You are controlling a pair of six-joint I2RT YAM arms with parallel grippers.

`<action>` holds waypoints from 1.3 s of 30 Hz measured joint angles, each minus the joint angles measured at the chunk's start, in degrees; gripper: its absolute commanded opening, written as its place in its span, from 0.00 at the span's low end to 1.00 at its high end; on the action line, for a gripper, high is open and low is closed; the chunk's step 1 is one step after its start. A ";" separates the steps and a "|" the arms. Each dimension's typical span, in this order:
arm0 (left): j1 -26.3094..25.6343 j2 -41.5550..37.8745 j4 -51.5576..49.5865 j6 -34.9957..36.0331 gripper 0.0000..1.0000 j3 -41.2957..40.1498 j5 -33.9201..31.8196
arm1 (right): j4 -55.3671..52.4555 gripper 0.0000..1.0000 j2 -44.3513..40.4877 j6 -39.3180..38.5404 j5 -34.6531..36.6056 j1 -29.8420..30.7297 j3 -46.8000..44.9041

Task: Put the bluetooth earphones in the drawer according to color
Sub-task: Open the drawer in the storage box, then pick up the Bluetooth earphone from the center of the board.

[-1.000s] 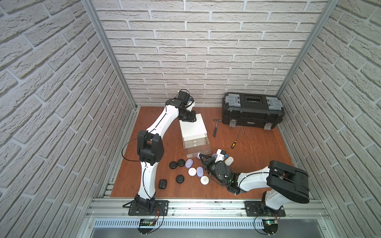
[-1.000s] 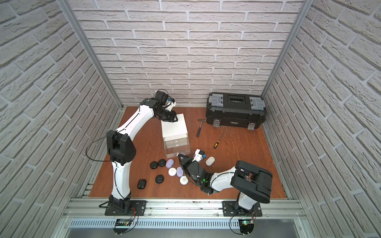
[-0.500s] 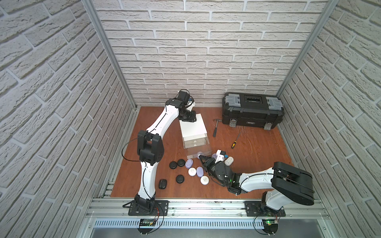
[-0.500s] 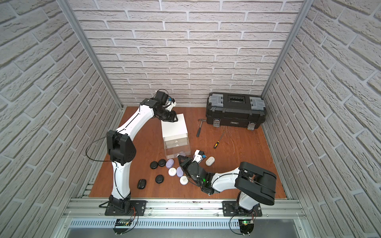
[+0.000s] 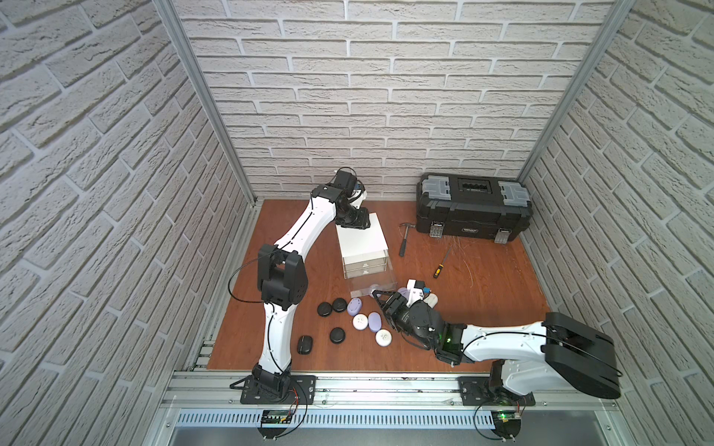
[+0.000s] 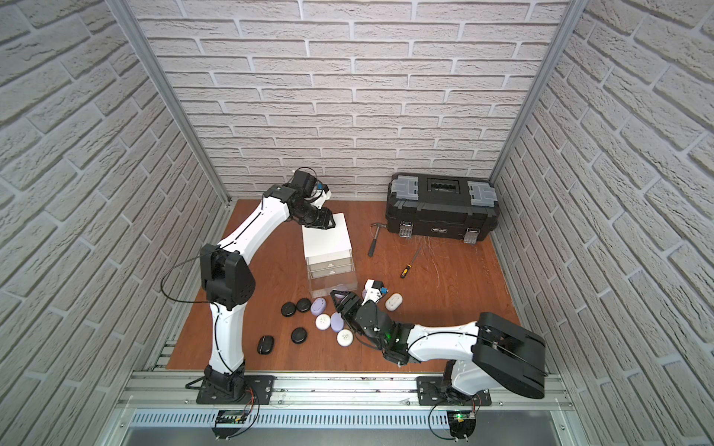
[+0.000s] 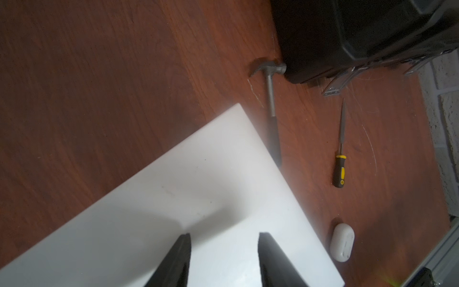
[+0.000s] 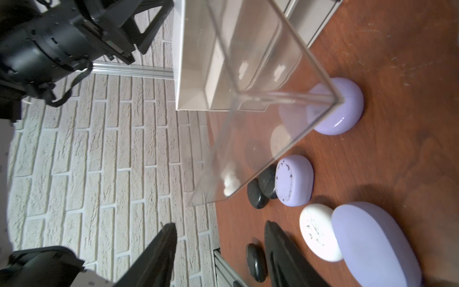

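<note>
White brick-patterned walls [image 5: 386, 96] close in a reddish wood-grain desk [image 5: 483, 301] on three sides, and an aluminium rail [image 5: 386, 386] runs along its 6 o'clock edge. The white drawer cabinet [image 5: 361, 241] stands toward 12 o'clock of centre, its clear top drawer [image 5: 371, 284] pulled out. The bluetooth earphones [image 5: 360, 321], black, lavender and white cases, lie scattered on the desk around 7 o'clock, just in front of that drawer. The left claw [image 7: 223, 234] sits over the cabinet's top, slightly parted, gripping nothing. The right claw [image 8: 219, 225] hangs by the drawer's front corner, spread wide and empty. At 1 o'clock sits a black toolbox [image 5: 473, 212], with a hammer [image 5: 405, 239] and a yellow-handled screwdriver [image 5: 442, 264] lying near it.
</note>
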 measured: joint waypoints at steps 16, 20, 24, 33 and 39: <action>-3.48 -11.63 -12.98 -1.77 0.76 1.77 -14.97 | -55.19 0.64 -37.66 -21.38 6.43 -6.36 12.44; -3.80 -26.38 -13.42 -3.91 0.76 -9.29 -19.52 | -62.71 0.66 -37.48 -26.67 3.93 -15.10 15.15; -3.56 -39.10 -13.49 -7.13 0.77 -24.63 -22.36 | -66.45 0.66 -37.13 -30.88 0.72 -20.37 15.19; -2.05 -46.47 -8.33 -11.54 0.76 -51.58 -19.91 | -66.84 0.66 -34.38 -36.00 -7.41 -30.36 15.12; -1.57 -45.62 -2.56 -12.44 0.76 -55.80 -17.70 | -67.65 0.66 -33.90 -37.46 -9.60 -32.35 15.15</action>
